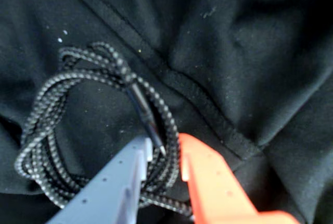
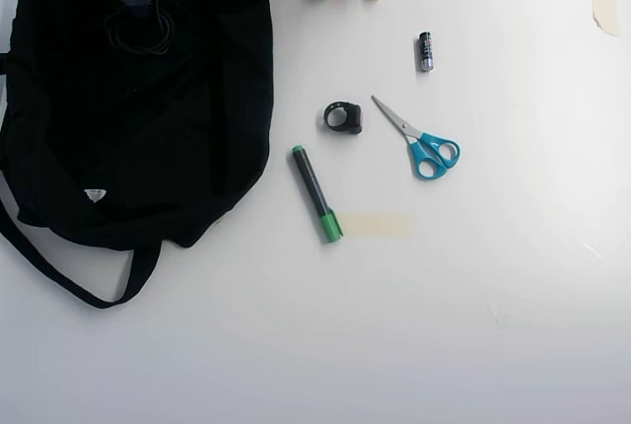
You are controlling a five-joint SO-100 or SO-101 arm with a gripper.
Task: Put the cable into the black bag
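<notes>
One black bag [image 2: 197, 128]. One cable [image 1: 47, 146], coiled, its loop passing between the fingers [image 1: 119, 182]. One gripper [image 1: 166, 153]. One black-and-green marker [image 2: 315, 192]. One pair of scissors [image 2: 419, 138]. One small black ring [image 2: 343, 117]. One battery [image 2: 425, 51]. Three strips of tape [image 2: 377, 226].

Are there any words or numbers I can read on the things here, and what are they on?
No text can be read in either view.
White tag on the black bag: too small to tell if anything is printed.
Battery: the label is blurred.
Marker: no writing can be made out.
Scissors, small black ring, cable and claw: no letters show.
</notes>
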